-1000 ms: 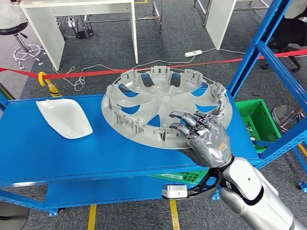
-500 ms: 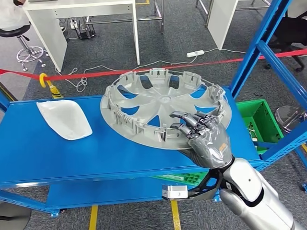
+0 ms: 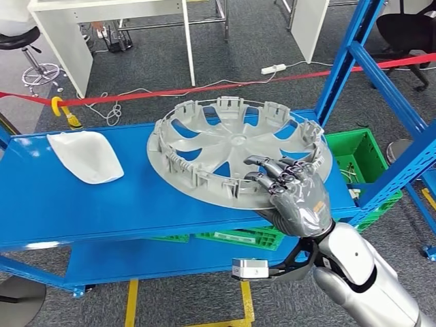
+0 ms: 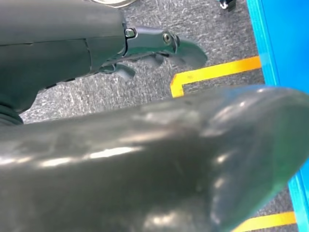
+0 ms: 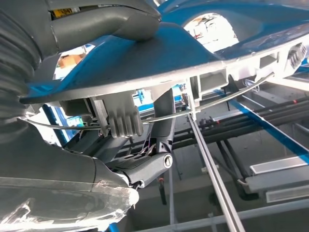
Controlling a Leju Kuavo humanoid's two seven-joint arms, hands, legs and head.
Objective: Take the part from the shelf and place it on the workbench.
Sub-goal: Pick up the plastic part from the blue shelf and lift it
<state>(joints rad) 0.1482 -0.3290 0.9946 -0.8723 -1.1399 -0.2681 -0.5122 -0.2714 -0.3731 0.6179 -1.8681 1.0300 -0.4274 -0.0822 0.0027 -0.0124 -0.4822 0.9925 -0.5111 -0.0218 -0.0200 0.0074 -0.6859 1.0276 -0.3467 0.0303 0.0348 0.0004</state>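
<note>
**Wheel cover gripped at its near rim above the blue shelf**

Here the wheel cover (image 3: 234,151) is seen as a large, round disc of matte grey plastic, turned inner face up, with curved spokes, teardrop openings and a ring of small moulded clips along its edge. It is held tilted over the right half of the blue shelf (image 3: 61,204), its near edge raised; whether the far edge touches the shelf cannot be told. The near rim is gripped by the right hand (image 3: 293,197), dark glossy fingers (image 3: 267,163) laid over the top of the rim and the thumb tucked beneath. In the right wrist view the cover's underside (image 5: 175,53) is seen with the thumb (image 5: 98,19) pressed against it and a thin wire ring running under the clips.

The left hand (image 4: 109,43) is seen in its wrist view hanging over the grey carpet beside a yellow floor line (image 4: 215,72), its fingers slightly apart and nothing held in them.

On the left of the same shelf a smooth white shell-shaped part (image 3: 84,157) is laid flat, well apart from the cover. Green crates (image 3: 360,153) are stored under and beside the shelf, framed by blue steel uprights (image 3: 339,61). Behind, a red tape (image 3: 206,88) is stretched across the grey carpet, with white tables (image 3: 103,20), a cable and a power strip (image 3: 272,69) beyond it.
</note>
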